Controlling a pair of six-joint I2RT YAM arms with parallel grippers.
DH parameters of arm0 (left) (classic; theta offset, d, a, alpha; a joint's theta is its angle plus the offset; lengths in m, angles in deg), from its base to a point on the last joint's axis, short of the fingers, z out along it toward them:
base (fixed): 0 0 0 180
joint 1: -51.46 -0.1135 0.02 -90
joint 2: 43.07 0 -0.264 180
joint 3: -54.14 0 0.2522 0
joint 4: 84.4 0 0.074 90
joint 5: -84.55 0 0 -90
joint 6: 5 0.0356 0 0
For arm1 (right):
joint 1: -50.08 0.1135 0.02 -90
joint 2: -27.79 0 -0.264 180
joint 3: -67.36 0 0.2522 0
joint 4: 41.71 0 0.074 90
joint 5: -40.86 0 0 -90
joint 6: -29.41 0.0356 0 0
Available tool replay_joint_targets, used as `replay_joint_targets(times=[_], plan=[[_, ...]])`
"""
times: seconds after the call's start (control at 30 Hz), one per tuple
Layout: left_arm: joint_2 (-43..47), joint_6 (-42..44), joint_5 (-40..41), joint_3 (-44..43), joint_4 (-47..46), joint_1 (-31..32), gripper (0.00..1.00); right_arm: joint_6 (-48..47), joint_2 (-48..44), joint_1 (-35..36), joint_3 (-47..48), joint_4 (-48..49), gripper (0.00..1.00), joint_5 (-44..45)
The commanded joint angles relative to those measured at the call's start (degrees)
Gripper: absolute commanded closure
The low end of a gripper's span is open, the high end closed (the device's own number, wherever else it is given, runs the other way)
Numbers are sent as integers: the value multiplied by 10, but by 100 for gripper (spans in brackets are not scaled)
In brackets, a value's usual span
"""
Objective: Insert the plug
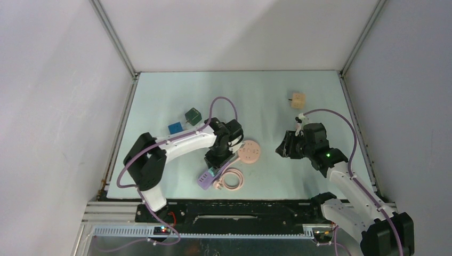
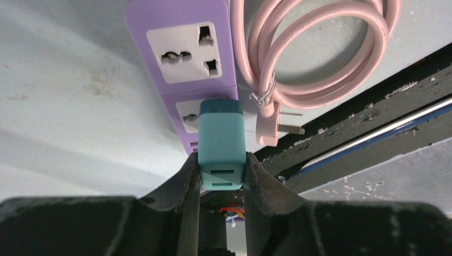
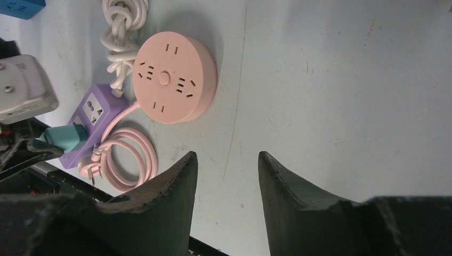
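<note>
Now my left claw (image 2: 221,178) clenches the teal plug (image 2: 221,140), its front end meeting the second socket of the purple power strip (image 2: 143,21) on the bench (image 2: 64,106); whether its pins are in, I cannot tell. My right claw (image 3: 227,170) hangs released and empty, well apart.

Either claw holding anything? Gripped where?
Left claw pinches the teal plug by the sides of its rear end, its front at the purple strip. Right claw is open, holding nothing.

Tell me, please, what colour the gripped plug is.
The plug is teal, clearest in the left wrist view.
</note>
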State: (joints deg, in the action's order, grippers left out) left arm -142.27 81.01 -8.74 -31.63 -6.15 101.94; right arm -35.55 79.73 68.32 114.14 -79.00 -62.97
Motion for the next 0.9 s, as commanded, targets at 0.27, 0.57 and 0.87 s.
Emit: replay_joint_targets(times=[0.27,0.57,0.87], plan=[[-98,-9,1,42,-108,16,100,3,-7,-3,0,8,52,-8],[-14,-10,64,25,-90,17,58,5,-23,-6,0,6,51,-9],[151,-11,115,9,-167,16,0,9,-33,-6,0,-1,51,-9]])
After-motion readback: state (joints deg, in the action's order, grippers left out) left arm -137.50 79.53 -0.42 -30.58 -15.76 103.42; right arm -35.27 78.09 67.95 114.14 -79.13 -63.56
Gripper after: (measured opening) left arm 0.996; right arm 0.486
